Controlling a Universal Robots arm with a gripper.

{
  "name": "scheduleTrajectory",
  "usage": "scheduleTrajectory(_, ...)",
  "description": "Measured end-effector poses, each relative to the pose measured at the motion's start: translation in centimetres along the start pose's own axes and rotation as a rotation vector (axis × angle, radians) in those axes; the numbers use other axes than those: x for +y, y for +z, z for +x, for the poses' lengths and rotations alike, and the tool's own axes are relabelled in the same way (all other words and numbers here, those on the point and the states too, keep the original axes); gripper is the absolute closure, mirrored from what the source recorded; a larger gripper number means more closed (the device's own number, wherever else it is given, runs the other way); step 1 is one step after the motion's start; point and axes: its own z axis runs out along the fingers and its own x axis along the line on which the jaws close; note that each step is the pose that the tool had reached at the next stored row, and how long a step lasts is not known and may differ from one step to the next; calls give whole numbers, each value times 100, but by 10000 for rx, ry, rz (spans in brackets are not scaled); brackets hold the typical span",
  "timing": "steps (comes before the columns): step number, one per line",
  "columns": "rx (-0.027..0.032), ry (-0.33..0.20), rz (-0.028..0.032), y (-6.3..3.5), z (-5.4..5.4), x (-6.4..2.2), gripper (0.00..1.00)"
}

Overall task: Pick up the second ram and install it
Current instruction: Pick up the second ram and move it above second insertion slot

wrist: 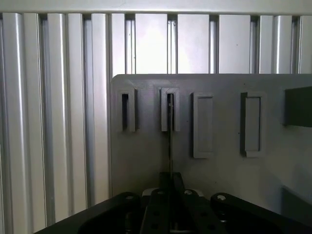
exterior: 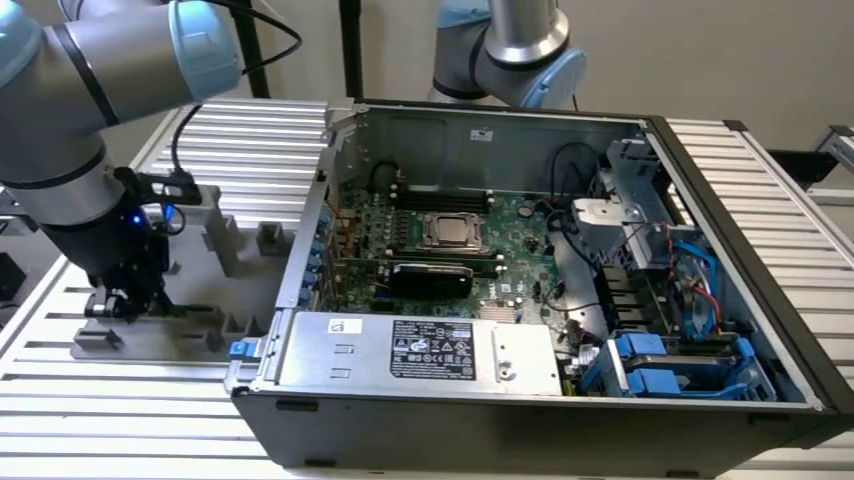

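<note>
Only starting: pincer [wrist: 171, 181] looks closed on the second ram [wrist: 169, 141] in the grey tray [wrist: 141, 161], not lifted or fitted yet.

Arm [exterior: 60, 160]: enters from the exterior view's left, elbow high, forearm dropping steeply.
Wrist [exterior: 123, 250]: pointing down, near left.
Gripper [exterior: 118, 302]: low, fingers [wrist: 178, 184] pinched onto the second ram [wrist: 170, 141].

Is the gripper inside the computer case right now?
No, the gripper is down at the grey tray, on the exterior view's left of the open case.
</note>
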Motion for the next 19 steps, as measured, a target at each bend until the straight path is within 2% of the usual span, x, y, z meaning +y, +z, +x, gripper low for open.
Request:
scheduleTrajectory(7, 0, -1, 1, -168, -7, 1, 100)
scheduleTrajectory(15, 1, 0, -5, -413, -16, 3, 100)
scheduleTrajectory(19, 6, 0, -6, -581, -26, -7, 100)
